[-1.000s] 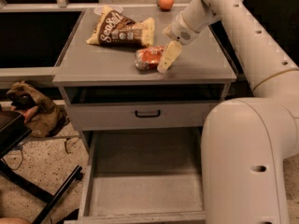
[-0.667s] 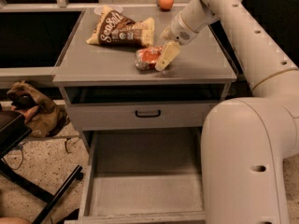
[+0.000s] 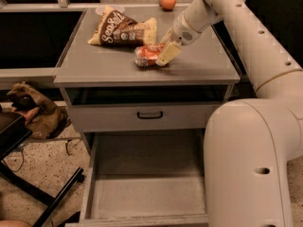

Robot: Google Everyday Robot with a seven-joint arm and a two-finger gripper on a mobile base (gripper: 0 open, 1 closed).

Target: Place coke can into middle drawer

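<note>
The coke can [image 3: 146,56] lies on its side on the grey cabinet top [image 3: 109,65], just in front of the chip bag. My gripper [image 3: 161,54] reaches down from the upper right and sits at the can's right end. Its jaws are open, with one cream finger [image 3: 169,52] in front of the can's end. The can rests on the top, not lifted. The middle drawer [image 3: 147,195] is pulled out below, its flat grey floor bare. It lies well below and in front of the can.
A chip bag [image 3: 123,31] lies behind the can. An orange fruit [image 3: 167,1] sits at the back edge. A closed drawer front with a black handle [image 3: 150,115] is above the open drawer. My arm's big body [image 3: 251,164] fills the right. A black stand [image 3: 33,193] and a brown bundle [image 3: 33,110] are on the floor to the left.
My gripper has moved a little left and down, closing in on the can's right end. The can has shifted slightly left and back.
</note>
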